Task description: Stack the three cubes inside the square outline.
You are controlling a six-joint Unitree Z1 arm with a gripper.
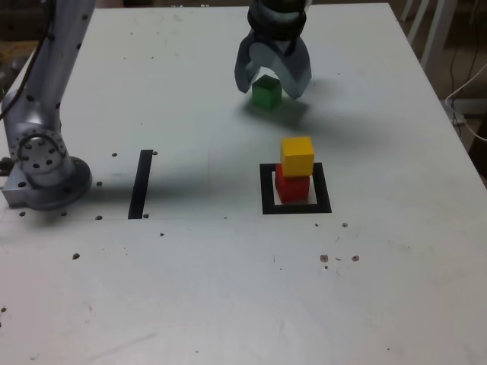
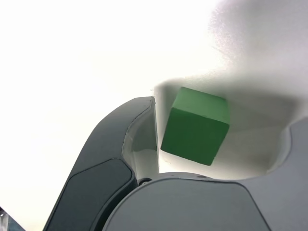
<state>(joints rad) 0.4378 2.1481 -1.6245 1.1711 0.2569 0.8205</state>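
The gripper (image 1: 271,90) is being held wide open over the far part of the table (image 1: 91,289), with its fingertips being pointed down around the green cube (image 1: 266,94). In the wrist view, the green cube is being framed between the jaws, and a gap is being left on each side, a narrower one towards the finger (image 2: 139,139) that is being shown in darker grey. The cube is being borne by the table, slightly turned, and is not being gripped.

Inside the square outline (image 1: 267,190), the red cube (image 1: 292,187) is being kept low, and the yellow cube (image 1: 297,156) is being carried on top of it. The black strip (image 1: 141,184) is being seen well apart, towards the exterior view's left, between the outline and the arm's base (image 1: 47,171).
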